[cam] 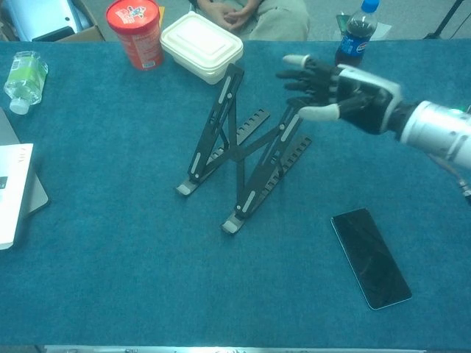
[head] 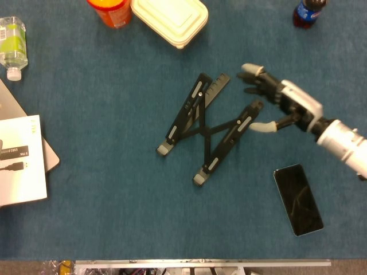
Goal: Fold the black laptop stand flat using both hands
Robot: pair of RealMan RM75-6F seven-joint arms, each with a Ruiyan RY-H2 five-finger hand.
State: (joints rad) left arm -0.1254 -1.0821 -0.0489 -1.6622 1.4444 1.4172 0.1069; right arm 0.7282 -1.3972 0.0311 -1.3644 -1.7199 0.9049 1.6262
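Right hand (head: 275, 102) is seen with fingers spread and nothing held, poised just beside the raised upper end of the black laptop stand (head: 206, 129), apparently not yet touching it. No left hand is visible in either view. The stand is set near the middle of the blue table (head: 114, 200), propped open. Folding is judged not yet begun; grasping and collapsing are left.

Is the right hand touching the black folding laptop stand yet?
Cannot tell. In the head view the right hand has its thumb tip at the upper end of the black folding laptop stand; the chest view shows overlap there, no plain gap or contact.
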